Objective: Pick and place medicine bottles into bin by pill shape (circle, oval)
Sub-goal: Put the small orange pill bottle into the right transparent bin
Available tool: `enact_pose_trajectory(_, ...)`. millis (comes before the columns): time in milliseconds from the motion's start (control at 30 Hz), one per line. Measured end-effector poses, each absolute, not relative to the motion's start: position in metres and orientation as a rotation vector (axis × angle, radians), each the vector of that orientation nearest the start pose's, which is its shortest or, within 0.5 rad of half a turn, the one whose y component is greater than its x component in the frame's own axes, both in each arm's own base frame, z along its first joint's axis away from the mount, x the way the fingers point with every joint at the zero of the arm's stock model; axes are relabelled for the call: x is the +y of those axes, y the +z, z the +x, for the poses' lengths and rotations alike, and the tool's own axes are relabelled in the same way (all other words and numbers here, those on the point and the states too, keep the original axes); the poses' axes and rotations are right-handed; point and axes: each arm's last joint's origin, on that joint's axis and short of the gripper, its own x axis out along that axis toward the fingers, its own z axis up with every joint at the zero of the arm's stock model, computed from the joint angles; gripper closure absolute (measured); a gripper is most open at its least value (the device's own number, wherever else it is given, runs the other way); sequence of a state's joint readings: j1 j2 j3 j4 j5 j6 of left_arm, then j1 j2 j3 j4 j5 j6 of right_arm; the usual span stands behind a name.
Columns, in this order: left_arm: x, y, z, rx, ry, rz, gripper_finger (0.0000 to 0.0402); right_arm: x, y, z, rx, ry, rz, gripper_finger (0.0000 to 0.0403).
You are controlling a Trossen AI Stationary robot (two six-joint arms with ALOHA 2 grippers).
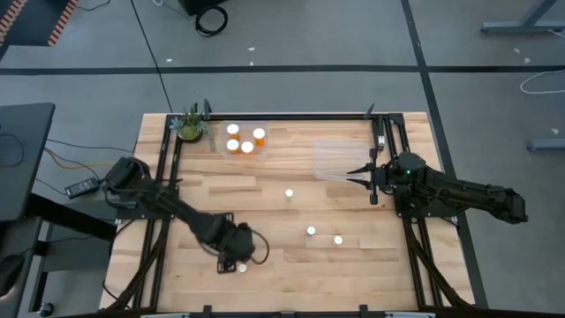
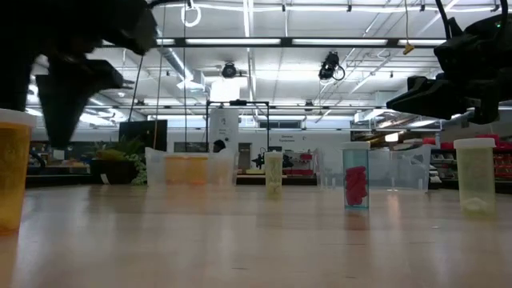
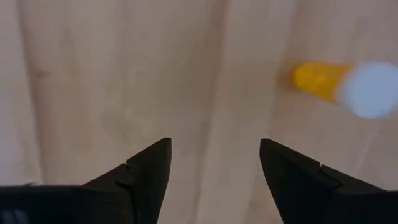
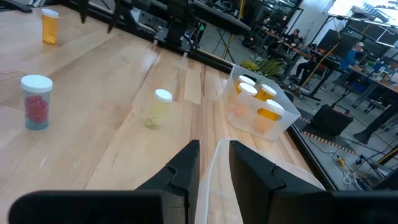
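Observation:
My left gripper [image 3: 214, 144] points down over bare wood near the table's front left [image 1: 231, 258], fingers open and empty. An orange medicine bottle [image 3: 348, 87] with a white cap stands upright just beside it [image 1: 241, 265], untouched. Three more medicine bottles stand mid-table: a pale one [image 1: 289, 193], one with red pills [image 1: 311, 231] and another pale one [image 1: 338, 239]. A clear bin [image 1: 245, 140] at the far left holds several orange bottles. My right gripper [image 1: 350, 177] is partly open over a second, empty clear bin [image 1: 340, 155]. My right gripper holds nothing between its two fingers. The fingers lie about level and come from the table's right side. The bin sits on the table.
A small potted plant [image 1: 192, 124] stands at the far left corner next to the filled bin. A black frame [image 1: 291, 116] runs along the table's far edge and both sides. Bare wood lies between the three mid-table bottles and the left gripper.

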State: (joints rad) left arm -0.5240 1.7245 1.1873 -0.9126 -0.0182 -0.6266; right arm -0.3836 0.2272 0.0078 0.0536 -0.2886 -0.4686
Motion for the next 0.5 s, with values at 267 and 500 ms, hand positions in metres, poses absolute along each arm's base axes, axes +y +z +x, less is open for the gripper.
enact_pose_trajectory(267, -0.196, 0.189, 0.264, 1.314, -0.018, -0.069, 0.0157, -0.033, 0.152, 0.104, 0.176, -0.056, -0.412, 0.031)
enact_pose_trajectory(500, -0.211, 0.172, 0.267, 1.311, -0.034, -0.069, 0.0157, -0.033, 0.152, 0.104, 0.176, -0.057, -0.412, 0.031)
